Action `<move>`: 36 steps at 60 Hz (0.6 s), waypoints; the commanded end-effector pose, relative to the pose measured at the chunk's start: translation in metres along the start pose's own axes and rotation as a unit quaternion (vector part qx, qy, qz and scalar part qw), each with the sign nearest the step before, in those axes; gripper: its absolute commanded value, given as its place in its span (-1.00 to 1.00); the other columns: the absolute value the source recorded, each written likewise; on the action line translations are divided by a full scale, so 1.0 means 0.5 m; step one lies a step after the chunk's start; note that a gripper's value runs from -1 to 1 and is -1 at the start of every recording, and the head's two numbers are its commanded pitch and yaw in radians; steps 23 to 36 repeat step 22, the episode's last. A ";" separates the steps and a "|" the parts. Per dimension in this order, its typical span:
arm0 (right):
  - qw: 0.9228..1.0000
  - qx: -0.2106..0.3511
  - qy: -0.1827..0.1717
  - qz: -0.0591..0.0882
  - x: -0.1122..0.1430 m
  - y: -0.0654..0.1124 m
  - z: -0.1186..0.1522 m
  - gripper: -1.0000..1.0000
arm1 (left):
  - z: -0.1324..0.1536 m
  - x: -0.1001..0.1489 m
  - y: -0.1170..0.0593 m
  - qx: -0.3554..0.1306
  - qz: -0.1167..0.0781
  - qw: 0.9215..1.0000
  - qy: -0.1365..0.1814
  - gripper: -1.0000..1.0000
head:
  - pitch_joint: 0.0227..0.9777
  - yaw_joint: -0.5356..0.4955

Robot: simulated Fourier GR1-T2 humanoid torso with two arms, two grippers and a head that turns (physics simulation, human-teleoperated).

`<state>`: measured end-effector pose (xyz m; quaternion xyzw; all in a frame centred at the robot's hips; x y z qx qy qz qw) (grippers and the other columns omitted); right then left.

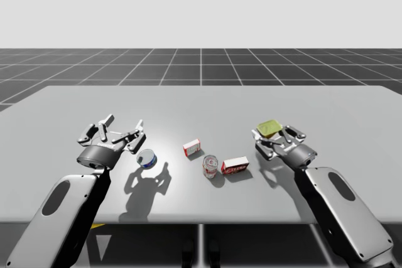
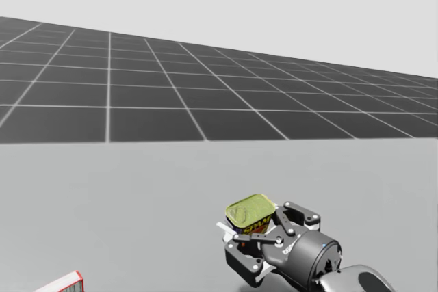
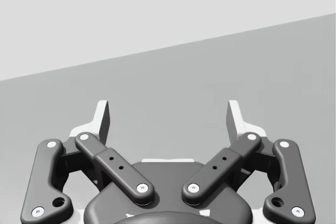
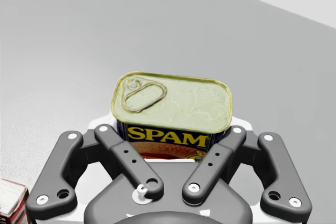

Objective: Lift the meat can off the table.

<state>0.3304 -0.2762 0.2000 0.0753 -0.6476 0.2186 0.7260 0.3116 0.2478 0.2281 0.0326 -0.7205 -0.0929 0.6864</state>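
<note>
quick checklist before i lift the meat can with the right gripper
1. Grasp: right gripper is shut on the meat can, one finger on each side. ok
2. Can pose: upright, pull-tab lid facing up. ok
3. Can held near the fingertips, away from the palm.
4. Neighbours: the red box lies apart from the can, toward the table's middle. ok
5. Left gripper is open, beside the blue can and far from the lift path. ok
6. Can already off the table: cannot tell
</note>
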 end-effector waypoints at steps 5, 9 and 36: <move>0.994 -0.076 -0.077 0.023 0.138 -0.026 -0.023 1.00 | -0.001 0.000 0.001 0.001 0.000 1.000 -0.001 -1.00 | -0.19 -0.60; 0.992 -0.085 -0.093 0.030 0.165 -0.025 -0.022 1.00 | -0.001 0.000 0.001 0.001 0.000 1.000 -0.001 -1.00 | -0.18 -0.60; 0.980 -0.121 -0.145 0.068 0.241 -0.022 -0.023 1.00 | 0.000 0.000 0.001 0.001 0.000 1.000 -0.001 -1.00 | -0.18 -0.60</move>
